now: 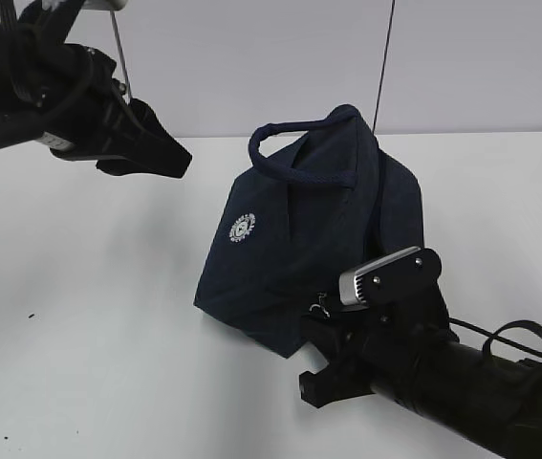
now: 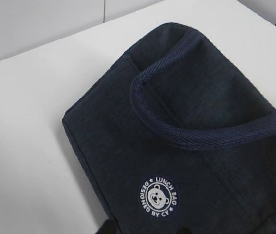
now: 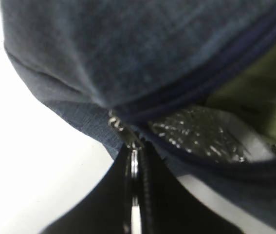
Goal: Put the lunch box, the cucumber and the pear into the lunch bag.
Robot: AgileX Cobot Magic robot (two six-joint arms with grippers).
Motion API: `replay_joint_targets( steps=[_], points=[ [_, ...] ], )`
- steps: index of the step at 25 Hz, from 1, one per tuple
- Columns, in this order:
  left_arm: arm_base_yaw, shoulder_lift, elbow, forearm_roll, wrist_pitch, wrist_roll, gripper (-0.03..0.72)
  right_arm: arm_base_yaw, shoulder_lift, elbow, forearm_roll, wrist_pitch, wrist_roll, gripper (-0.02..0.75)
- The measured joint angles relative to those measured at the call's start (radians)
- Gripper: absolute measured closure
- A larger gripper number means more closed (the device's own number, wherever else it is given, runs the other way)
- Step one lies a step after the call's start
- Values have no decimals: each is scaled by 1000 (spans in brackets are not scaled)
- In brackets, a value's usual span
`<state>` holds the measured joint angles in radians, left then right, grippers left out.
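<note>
The navy lunch bag (image 1: 328, 239) lies on the white table with its white round logo (image 1: 242, 228) up. It fills much of the left wrist view (image 2: 201, 126). My right gripper (image 1: 320, 314) is shut on the silver ring pull (image 3: 134, 163) of the zip at the bag's near corner (image 3: 128, 48). Through the part-open zip I see silvery lining (image 3: 196, 131) and a pale green surface (image 3: 259, 92), which looks like the lunch box lid. My left gripper (image 1: 170, 158) hangs above the table left of the bag, open and empty. The cucumber and pear are hidden.
The bag's rope handle (image 1: 290, 134) arches up at the far side and also shows in the left wrist view (image 2: 186, 136). A thin dark wall seam shows behind the bag. White table (image 1: 89, 316) surrounds the bag.
</note>
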<state>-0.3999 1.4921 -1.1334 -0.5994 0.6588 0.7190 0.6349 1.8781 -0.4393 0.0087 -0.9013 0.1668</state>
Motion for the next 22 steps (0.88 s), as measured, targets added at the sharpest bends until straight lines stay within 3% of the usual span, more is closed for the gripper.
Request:
replay_joint_targets(
  steps=[5, 22],
  points=[
    [0, 0, 0, 0, 0, 0, 450, 0, -40, 0, 0, 34, 0, 732],
    [0, 0, 0, -27, 0, 0, 450, 0, -391, -25, -61, 543, -85, 732]
  ],
)
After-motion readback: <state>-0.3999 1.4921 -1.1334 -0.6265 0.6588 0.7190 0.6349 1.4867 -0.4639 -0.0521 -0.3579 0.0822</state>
